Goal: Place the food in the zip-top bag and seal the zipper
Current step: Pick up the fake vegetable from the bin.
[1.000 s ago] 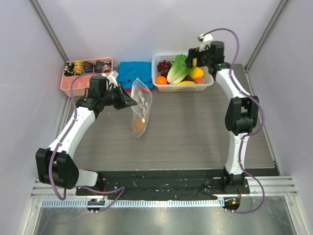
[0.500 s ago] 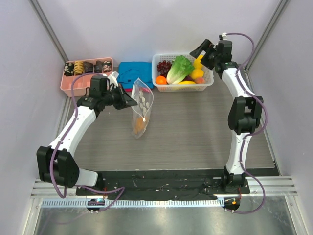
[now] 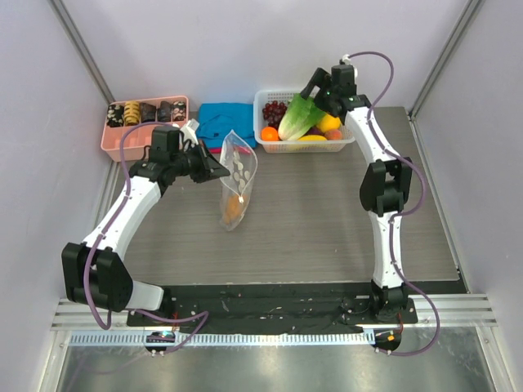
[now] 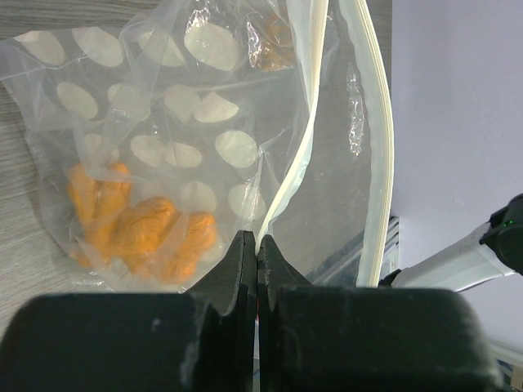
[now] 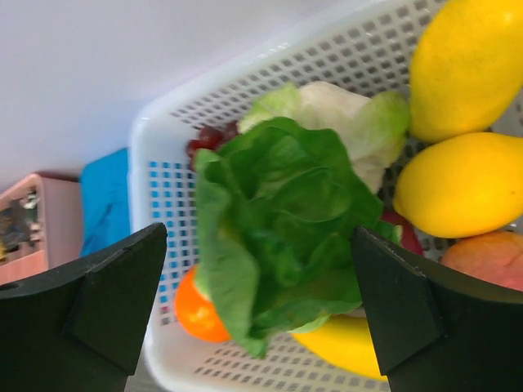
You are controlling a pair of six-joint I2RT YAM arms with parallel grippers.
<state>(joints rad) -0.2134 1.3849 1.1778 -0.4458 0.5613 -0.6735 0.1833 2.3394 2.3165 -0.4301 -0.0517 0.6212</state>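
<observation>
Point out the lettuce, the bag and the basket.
lettuce (image 5: 282, 229), right wrist view, green leaves.
bag (image 4: 163, 122), left wrist view, dotted clear side.
basket (image 5: 310, 65), right wrist view, white lattice wall.

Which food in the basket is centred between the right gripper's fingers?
The green leafy lettuce: it fills the gap of the right gripper; the yellow fruits and the orange lie aside.

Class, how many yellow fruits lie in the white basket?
3 yellow fruits: one at the basket's far right, one just in front of it, one by the near rim, partly under the lettuce. Others may be hidden.
</observation>
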